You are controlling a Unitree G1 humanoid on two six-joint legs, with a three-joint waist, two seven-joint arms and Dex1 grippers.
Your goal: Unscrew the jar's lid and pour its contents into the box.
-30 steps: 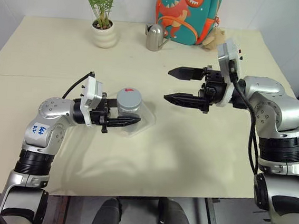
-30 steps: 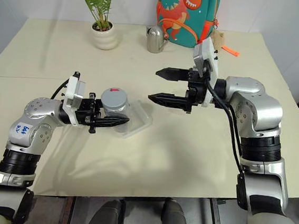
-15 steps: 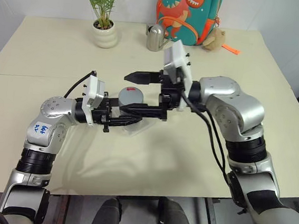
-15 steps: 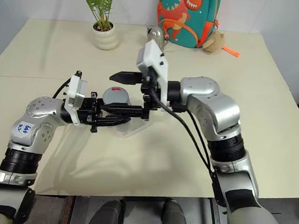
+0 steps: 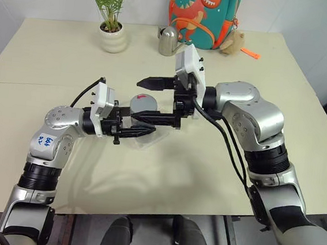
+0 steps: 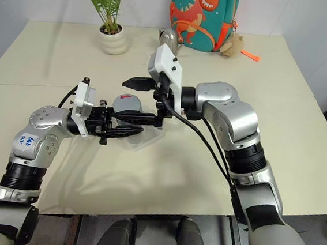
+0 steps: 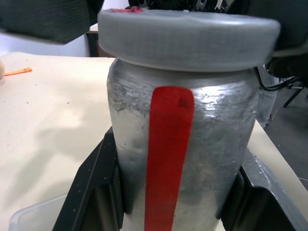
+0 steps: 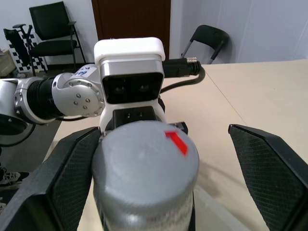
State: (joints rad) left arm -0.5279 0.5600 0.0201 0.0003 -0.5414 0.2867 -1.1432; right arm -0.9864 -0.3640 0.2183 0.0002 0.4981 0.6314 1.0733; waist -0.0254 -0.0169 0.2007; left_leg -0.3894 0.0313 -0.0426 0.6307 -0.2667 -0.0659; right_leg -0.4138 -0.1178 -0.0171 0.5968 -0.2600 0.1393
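My left gripper (image 5: 140,124) is shut on the jar (image 7: 183,144) and holds it upright just above the box (image 5: 145,143), a clear shallow container on the table. A red strip runs down the jar's side. The grey lid (image 5: 144,104) with a red mark sits on top of the jar. My right gripper (image 5: 136,100) reaches in level from the right and is open, one finger on each side of the lid. In the right wrist view one finger (image 8: 67,178) stands close against the lid (image 8: 144,156) and the other (image 8: 269,173) is well apart. The contents are hidden.
At the far edge of the beige table (image 5: 217,162) stand a potted plant (image 5: 113,33), a silver watering can (image 5: 169,40), a dinosaur backpack (image 5: 202,13), a small plush toy (image 5: 235,42) and an orange piece (image 5: 251,52).
My right gripper swung leftward from the table's right side until its open fingers straddled the lid; it has barely shifted in the last half second. The left gripper and jar stayed put.
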